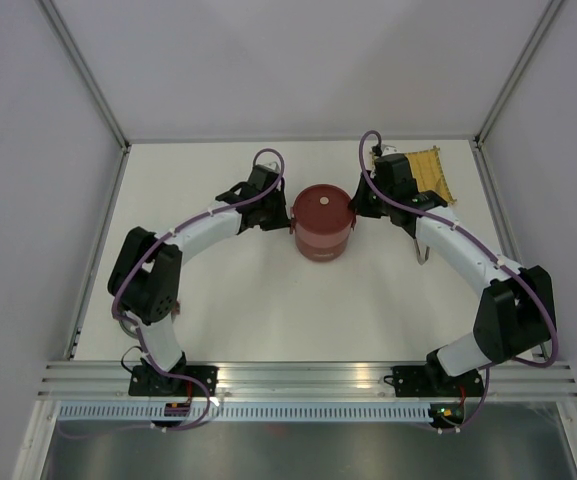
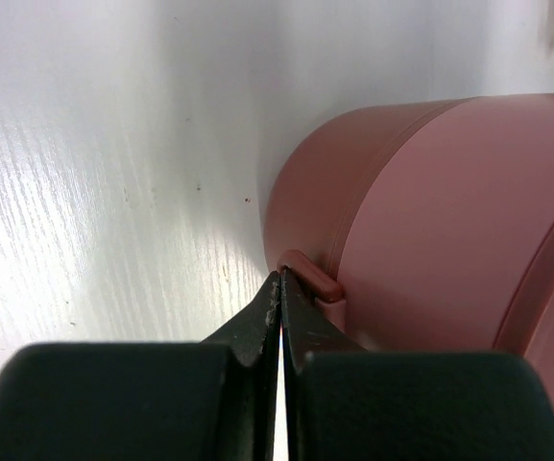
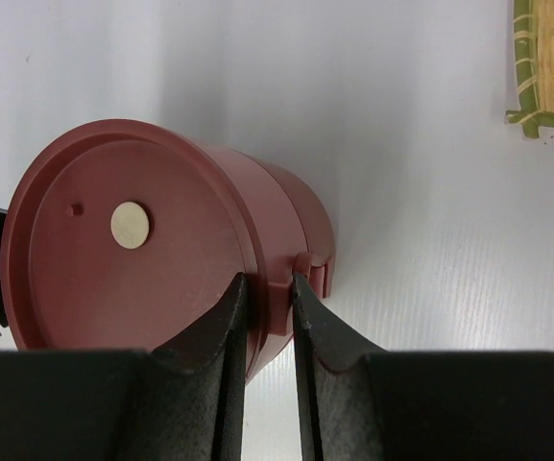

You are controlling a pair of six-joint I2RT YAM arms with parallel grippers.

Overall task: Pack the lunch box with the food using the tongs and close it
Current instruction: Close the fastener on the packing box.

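Observation:
The lunch box (image 1: 322,222) stands stacked in the middle of the table with its red lid (image 3: 113,279) on and a pale knob (image 3: 130,225) at the lid's centre. My left gripper (image 2: 282,279) is shut and holds nothing; its tips touch a small clasp (image 2: 315,277) on the box's left side (image 2: 449,221). My right gripper (image 3: 269,279) is shut on a lug at the box's upper rim, one finger over the lid and one outside. The tongs (image 1: 424,252) lie on the table under my right forearm. No food shows.
A yellow woven mat (image 1: 430,172) lies at the back right behind my right wrist, and its green-edged corner (image 3: 550,67) shows in the right wrist view. White walls close the table at the back and both sides.

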